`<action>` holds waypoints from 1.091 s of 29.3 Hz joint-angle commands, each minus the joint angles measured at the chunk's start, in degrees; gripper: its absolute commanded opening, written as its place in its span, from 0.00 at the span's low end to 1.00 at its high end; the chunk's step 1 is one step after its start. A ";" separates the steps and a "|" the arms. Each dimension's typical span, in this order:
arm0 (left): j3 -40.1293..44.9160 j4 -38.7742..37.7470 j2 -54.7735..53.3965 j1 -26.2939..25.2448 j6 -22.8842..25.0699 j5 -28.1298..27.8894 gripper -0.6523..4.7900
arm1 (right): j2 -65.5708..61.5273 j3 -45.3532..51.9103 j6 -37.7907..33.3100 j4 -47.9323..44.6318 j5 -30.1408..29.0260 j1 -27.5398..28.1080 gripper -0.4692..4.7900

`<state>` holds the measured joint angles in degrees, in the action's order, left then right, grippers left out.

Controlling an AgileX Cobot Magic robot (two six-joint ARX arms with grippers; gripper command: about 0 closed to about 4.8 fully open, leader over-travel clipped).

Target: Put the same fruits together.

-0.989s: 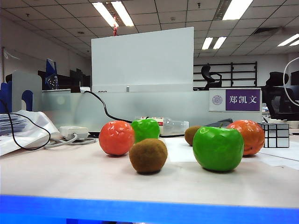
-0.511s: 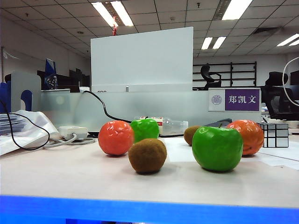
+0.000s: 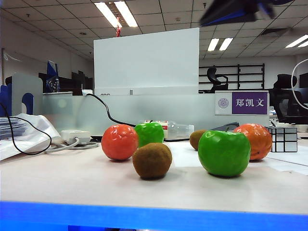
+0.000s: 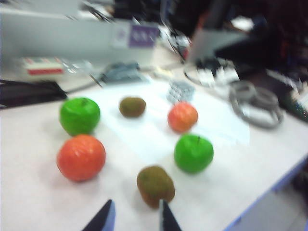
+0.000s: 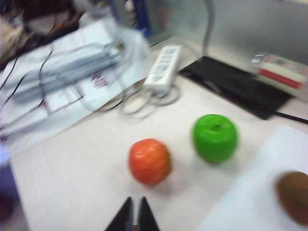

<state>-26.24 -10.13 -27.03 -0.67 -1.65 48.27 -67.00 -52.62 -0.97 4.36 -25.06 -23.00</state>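
Note:
Six toy fruits lie loose on the pale table. In the exterior view a mandarin (image 3: pixel 120 142), a green apple (image 3: pixel 150 133) and a kiwi (image 3: pixel 152 160) stand left of centre. A second kiwi (image 3: pixel 197 139), apple (image 3: pixel 224 153) and mandarin (image 3: pixel 255 140) stand to the right. My left gripper (image 4: pixel 136 212) hovers open and empty above the table, not close to the near kiwi (image 4: pixel 155 185). My right gripper (image 5: pixel 135 204) is shut and empty, hanging high above the table, with a mandarin (image 5: pixel 149 161) and an apple (image 5: pixel 214 137) beyond it.
A silver mirror cube (image 3: pixel 284 138) stands at the far right past the mandarin. A power strip (image 5: pixel 162 70), cables and papers (image 5: pixel 72 72) lie at the left back. A dark blurred arm part (image 3: pixel 240 10) shows at the exterior view's top right. A blue strip (image 3: pixel 144 214) edges the table front.
A dark blurred arm part has come into the top right of the exterior view. None of the fruits has moved.

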 commanded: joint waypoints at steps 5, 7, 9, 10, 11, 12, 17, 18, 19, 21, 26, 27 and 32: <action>-4.50 1.29 -16.15 0.11 10.93 1.07 0.39 | -7.69 -1.75 5.25 5.60 -0.04 -8.81 0.50; -6.60 1.70 -19.89 1.18 11.13 0.96 0.48 | -9.38 -1.75 7.96 7.37 2.64 -10.86 0.68; -8.46 1.66 -22.60 2.97 12.39 0.66 0.56 | -10.67 -1.77 8.35 8.87 6.82 -12.70 0.88; -9.03 1.66 -23.50 3.58 13.00 0.28 0.58 | -11.19 -1.75 8.37 9.33 7.93 -13.64 0.99; -9.44 1.57 -24.06 3.87 13.81 -0.13 0.58 | -11.67 -1.75 8.39 9.73 8.68 -14.40 1.00; -9.55 1.92 -24.46 3.91 14.12 -0.90 0.58 | -12.04 -1.75 8.70 10.27 8.70 -15.15 1.00; -9.42 2.05 -24.50 4.46 15.19 -1.14 0.58 | -12.35 -1.75 9.14 10.69 9.99 -16.46 1.00; -9.44 2.40 -24.50 4.26 15.19 -1.88 0.58 | -12.74 -1.75 9.22 10.21 10.03 -16.76 1.00; -9.44 2.73 -24.46 4.26 15.17 -2.25 0.58 | -12.96 -1.77 9.20 9.88 9.64 -16.79 1.00; -9.44 3.39 -24.44 4.24 15.15 -2.25 0.58 | -13.79 -1.77 10.47 9.84 10.05 -16.85 1.00; -9.51 3.48 -24.41 4.28 14.73 -2.47 0.58 | -17.92 -1.77 11.32 8.52 11.10 -18.01 1.00; -9.51 3.45 -24.41 4.28 14.73 -2.86 0.58 | -19.17 -1.77 11.32 7.80 11.30 -18.21 1.00; -9.49 3.15 -24.41 4.28 14.69 -4.57 0.57 | -23.43 -1.81 11.30 6.03 16.00 -18.93 1.00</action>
<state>-35.55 -7.49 -51.59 3.62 13.19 43.86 -90.26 -54.08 10.15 11.77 -11.18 -41.80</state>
